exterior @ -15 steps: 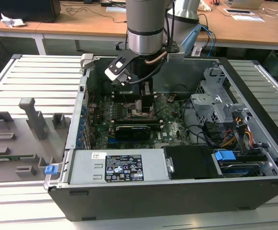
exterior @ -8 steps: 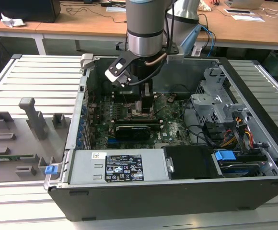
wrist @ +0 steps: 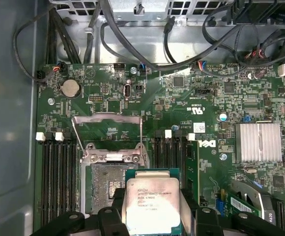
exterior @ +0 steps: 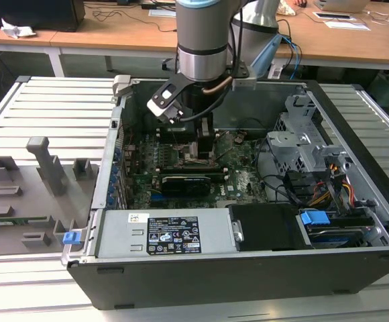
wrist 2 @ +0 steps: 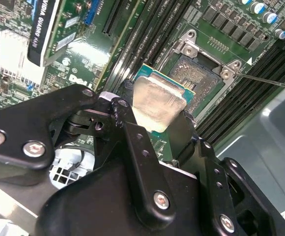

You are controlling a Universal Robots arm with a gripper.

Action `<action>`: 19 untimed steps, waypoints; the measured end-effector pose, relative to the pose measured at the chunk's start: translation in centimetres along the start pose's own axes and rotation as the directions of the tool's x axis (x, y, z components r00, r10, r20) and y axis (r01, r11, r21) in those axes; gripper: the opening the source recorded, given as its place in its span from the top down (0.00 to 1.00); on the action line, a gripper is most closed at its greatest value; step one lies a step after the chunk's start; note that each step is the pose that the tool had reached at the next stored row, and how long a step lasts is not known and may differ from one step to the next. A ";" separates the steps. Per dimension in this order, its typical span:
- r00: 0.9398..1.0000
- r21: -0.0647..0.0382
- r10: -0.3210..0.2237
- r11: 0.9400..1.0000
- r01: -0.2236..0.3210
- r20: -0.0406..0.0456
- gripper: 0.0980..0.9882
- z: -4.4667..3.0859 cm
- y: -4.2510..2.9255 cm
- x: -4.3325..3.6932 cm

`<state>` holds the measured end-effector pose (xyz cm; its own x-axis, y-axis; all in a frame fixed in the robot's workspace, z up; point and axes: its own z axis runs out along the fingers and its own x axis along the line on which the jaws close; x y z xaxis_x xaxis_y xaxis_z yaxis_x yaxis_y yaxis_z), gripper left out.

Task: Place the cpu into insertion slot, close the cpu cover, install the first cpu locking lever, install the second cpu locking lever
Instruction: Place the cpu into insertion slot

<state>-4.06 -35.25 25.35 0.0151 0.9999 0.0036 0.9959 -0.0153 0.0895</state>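
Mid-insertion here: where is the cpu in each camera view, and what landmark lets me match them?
Exterior view: too small to tell; the gripper that carries it hangs over the middle of the green board.
First wrist view: the cpu, silver face showing, overlaps one edge of the insertion slot.
Second wrist view: the cpu sits between the fingers, just short of the insertion slot.
Shared landmark: the insertion slot beside the memory slots.

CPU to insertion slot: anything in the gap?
Nothing. In the second wrist view the cpu, gripped by the fingers, is at the edge of the bare insertion slot; in the first wrist view the cpu cover stands swung open, off the slot.
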 end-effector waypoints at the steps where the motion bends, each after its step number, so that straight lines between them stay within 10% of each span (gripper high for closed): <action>1: 1.000 0.000 0.000 1.000 0.000 0.000 0.52 0.07 -0.01 0.12; 19: 1.000 -0.003 0.000 1.000 0.000 0.000 0.52 1.20 -0.11 0.22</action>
<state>-4.05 -35.03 24.15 0.0150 0.9999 0.0040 0.9956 -0.0153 0.0929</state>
